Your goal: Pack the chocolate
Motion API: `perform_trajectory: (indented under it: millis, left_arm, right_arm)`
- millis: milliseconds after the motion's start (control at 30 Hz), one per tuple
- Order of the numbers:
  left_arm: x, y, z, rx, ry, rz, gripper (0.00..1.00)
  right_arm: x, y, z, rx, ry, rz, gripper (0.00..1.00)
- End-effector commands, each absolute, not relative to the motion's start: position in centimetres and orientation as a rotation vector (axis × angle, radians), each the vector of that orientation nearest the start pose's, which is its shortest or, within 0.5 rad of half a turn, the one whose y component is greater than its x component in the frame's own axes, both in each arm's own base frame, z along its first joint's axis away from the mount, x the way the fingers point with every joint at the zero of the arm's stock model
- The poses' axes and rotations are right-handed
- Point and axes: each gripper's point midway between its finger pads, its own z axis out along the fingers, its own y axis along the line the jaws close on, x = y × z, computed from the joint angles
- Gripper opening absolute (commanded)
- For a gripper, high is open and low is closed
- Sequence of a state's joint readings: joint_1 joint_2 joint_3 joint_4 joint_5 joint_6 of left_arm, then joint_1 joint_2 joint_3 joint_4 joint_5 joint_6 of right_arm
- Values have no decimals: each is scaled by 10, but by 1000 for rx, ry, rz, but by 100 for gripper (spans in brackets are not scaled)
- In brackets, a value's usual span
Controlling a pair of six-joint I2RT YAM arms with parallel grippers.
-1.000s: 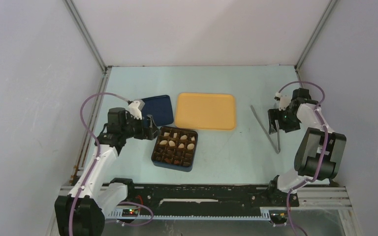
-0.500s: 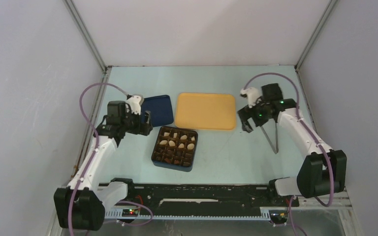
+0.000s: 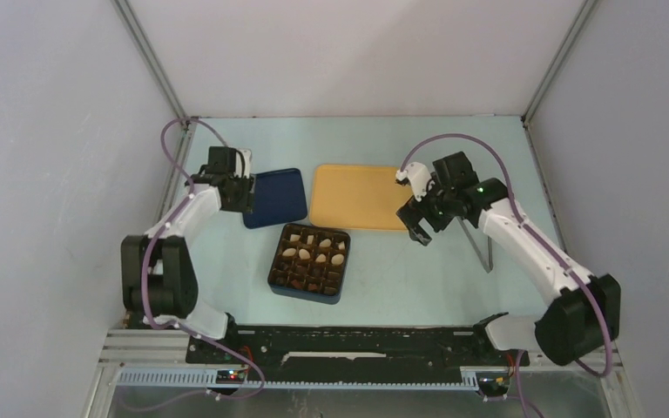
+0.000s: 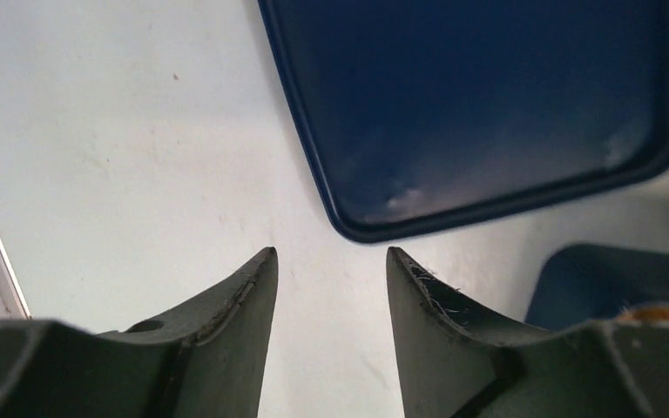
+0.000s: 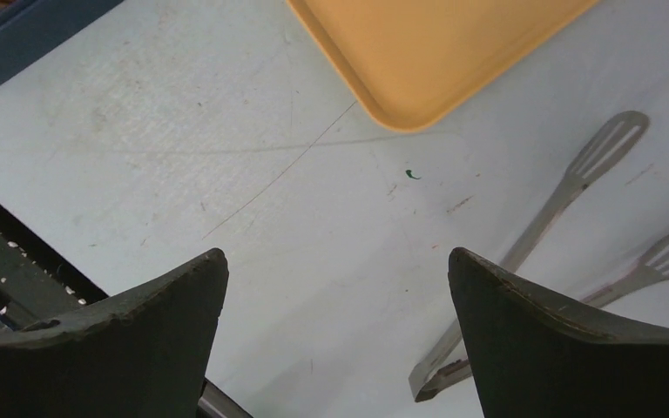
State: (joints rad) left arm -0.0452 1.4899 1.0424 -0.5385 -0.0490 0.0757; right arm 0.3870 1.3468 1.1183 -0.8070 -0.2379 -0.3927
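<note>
Top view: the chocolate (image 3: 314, 254) sits in the gridded cells of the box (image 3: 280, 283), near the middle of the table (image 3: 401, 279), with cream pieces toward the far rows and dark ones nearer. A blue lid (image 3: 280, 195) lies just beyond the box on the left, and a yellow tray (image 3: 364, 196) lies beside it. My left end effector (image 3: 240, 200) hangs at the lid's left edge; my right end effector (image 3: 418, 230) hangs at the tray's near right corner, with the tongs (image 3: 479, 235) on the table to its right. Left wrist view: my left fingers are released with a narrow gap and nothing between them, over bare table just short of the lid's rounded corner; a corner of the box shows at lower right. Right wrist view: my right fingers are spread wide and empty above bare table, the tray's corner ahead and the tongs lying to the right.
</note>
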Motion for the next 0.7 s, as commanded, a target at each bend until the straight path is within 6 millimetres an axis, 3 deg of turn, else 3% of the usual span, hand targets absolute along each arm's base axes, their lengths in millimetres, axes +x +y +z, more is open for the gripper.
perform_trajectory:
  millis: [0, 200, 300, 433, 533, 667]
  left_arm:
    - [388, 10, 104, 43, 2521, 146, 52]
    - [402, 4, 80, 9, 2610, 71, 48]
    - [400, -11, 84, 95, 2593, -16, 49]
    - [378, -50, 98, 555, 2511, -167, 48]
    - [367, -55, 103, 842, 2451, -181, 45]
    - [339, -57, 95, 1294, 2378, -274, 42]
  right_arm:
    - [267, 136, 184, -1062, 2242, 255, 100]
    - [255, 129, 189, -1067, 2248, 247, 100]
    - [255, 128, 186, -1064, 2253, 243, 100]
    - [253, 128, 183, -1076, 2254, 256, 100]
    - [254, 132, 180, -1082, 2256, 280, 100]
    - [253, 134, 175, -1094, 2274, 299, 99]
